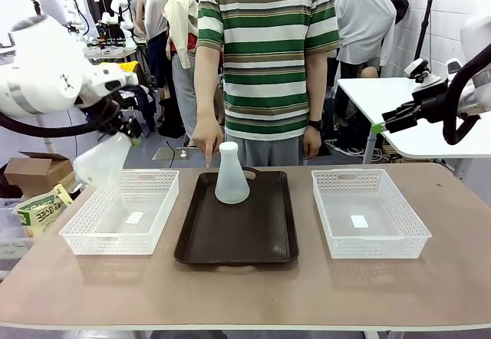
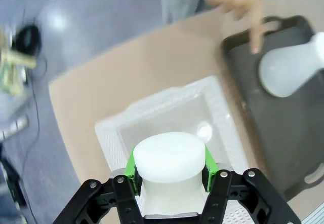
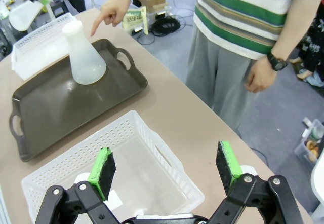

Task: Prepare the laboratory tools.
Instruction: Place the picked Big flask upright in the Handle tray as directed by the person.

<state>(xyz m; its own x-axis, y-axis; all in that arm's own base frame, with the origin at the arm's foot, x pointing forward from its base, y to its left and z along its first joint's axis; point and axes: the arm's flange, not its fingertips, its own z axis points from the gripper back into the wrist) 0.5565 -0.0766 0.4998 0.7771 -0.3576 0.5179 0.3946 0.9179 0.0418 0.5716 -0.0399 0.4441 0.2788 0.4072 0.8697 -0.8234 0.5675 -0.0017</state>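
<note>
Table: one flask stands on the tray.
Left gripper grips the second flask above the left basket; right gripper open, empty.

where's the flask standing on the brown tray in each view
Front view: flask on the tray, centre, at the tray's far end.
Left wrist view: right edge, seen from above.
Right wrist view: upper left.
Shared landmark: the person's pointing hand, beside the flask in every view.
</note>
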